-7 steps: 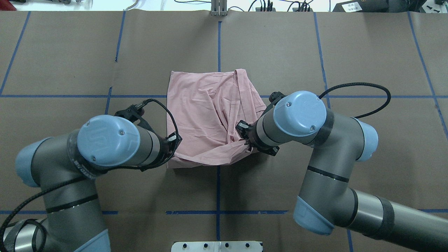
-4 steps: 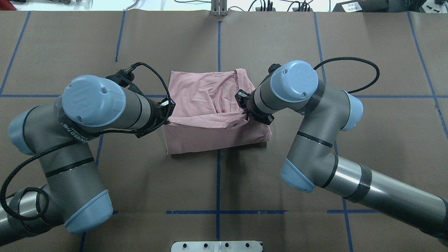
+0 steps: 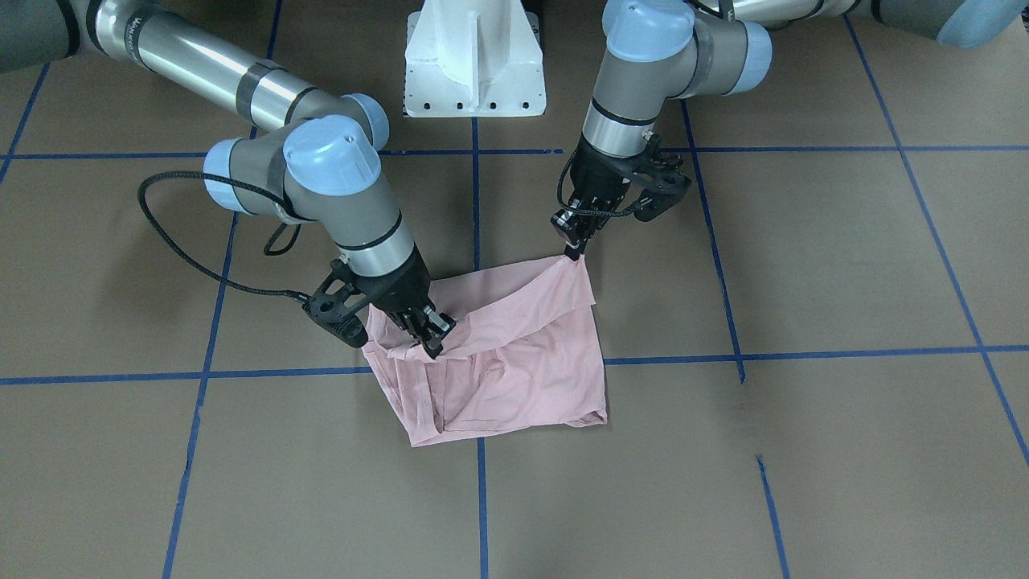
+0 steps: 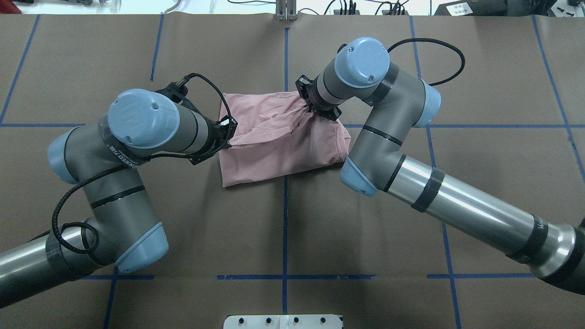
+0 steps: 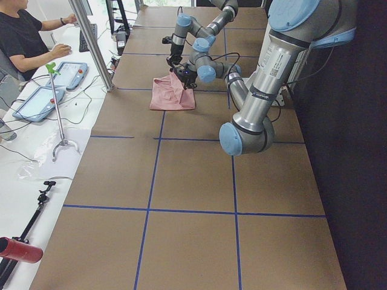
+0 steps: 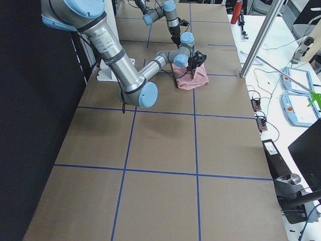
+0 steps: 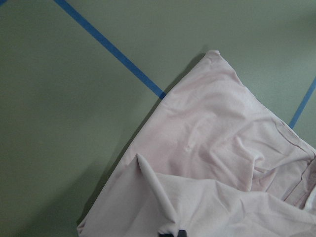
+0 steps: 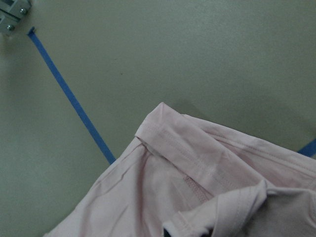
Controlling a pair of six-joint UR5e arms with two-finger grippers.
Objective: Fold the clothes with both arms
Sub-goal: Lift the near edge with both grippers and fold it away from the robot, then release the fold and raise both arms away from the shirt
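Moved forward, left hand (image 3: pixel 573 251) and right hand (image 3: pixel 430 342) pinch T-shirt (image 3: pixel 522 382).

Overhead and front cameras face each other; both wrist cameras closely overlook the T-shirt (image 7: pixel 212 138).

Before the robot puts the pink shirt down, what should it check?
1. Left arm jaws shut on a corner of the T-shirt: ok.
2. Right arm jaws shut on the other corner: ok.
3. Both held corners level with each other: not ok. In the overhead view the right arm's corner is almost at the shirt's far edge, while the left arm's corner is well short of it.
4. Cloth smooth: not ok. It is wrinkled and bunched by the right arm's jaws.
5. Arms apart from each other: ok.
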